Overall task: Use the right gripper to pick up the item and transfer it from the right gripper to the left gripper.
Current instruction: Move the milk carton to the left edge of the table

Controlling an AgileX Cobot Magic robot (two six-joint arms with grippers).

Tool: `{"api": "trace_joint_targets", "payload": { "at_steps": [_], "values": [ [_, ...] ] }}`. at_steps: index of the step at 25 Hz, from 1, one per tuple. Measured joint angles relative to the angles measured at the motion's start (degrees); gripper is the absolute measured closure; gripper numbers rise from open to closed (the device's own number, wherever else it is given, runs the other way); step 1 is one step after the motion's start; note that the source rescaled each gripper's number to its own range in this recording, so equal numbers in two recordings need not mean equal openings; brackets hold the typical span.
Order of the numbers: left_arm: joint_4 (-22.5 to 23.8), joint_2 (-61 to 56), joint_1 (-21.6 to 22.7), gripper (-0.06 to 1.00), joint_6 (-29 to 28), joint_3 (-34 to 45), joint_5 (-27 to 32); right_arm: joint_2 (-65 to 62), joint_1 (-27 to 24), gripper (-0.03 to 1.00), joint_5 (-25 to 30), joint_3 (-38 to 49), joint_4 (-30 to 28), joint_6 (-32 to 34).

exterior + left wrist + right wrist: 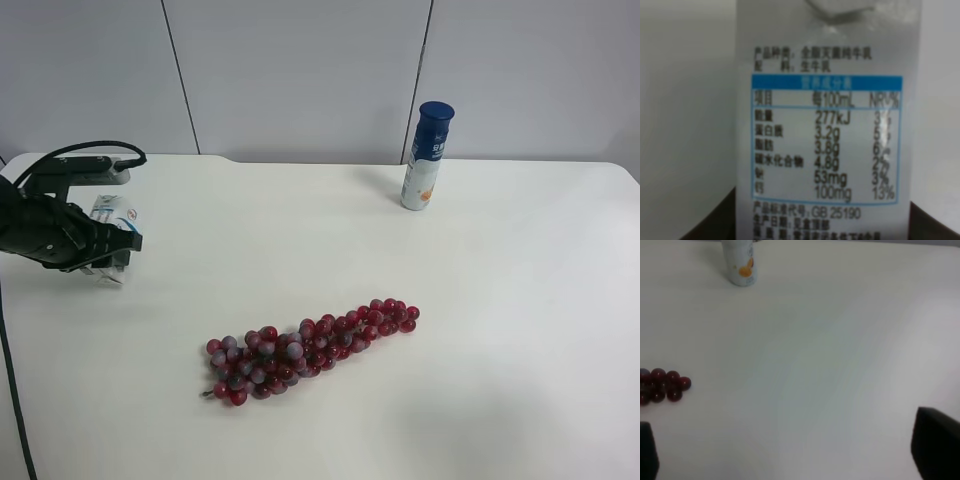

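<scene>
The milk carton (pixel 111 213) is clamped in my left gripper (pixel 112 247), the black arm at the exterior high view's left, low over the table near its left edge. The left wrist view is filled by the carton's grey printed panel (pixel 827 125), with a dark finger (pixel 715 227) on each side of it. My right gripper (pixel 792 457) is open and empty above bare table; only its two black fingertips (pixel 937 450) show at the frame's edges. The right arm is out of the exterior high view.
A red grape bunch (pixel 305 348) lies in the middle of the white table (pixel 500 300); its end shows in the right wrist view (pixel 662 385). A tall blue-capped bottle (pixel 428 155) stands at the back, also seen in the right wrist view (pixel 741 262).
</scene>
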Motion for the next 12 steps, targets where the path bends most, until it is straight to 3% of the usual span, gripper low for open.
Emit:
{"api": "trace_joint_targets", "payload": {
  "at_steps": [4, 12],
  "values": [
    [0.0, 0.1, 2.1, 0.94, 0.3, 0.0, -0.4, 0.0, 0.0, -0.03, 0.0, 0.0, 0.0, 0.0],
    [0.0, 0.1, 2.2, 0.94, 2.4, 0.0, 0.6, 0.0, 0.0, -0.03, 0.0, 0.0, 0.0, 0.0]
  ]
}}
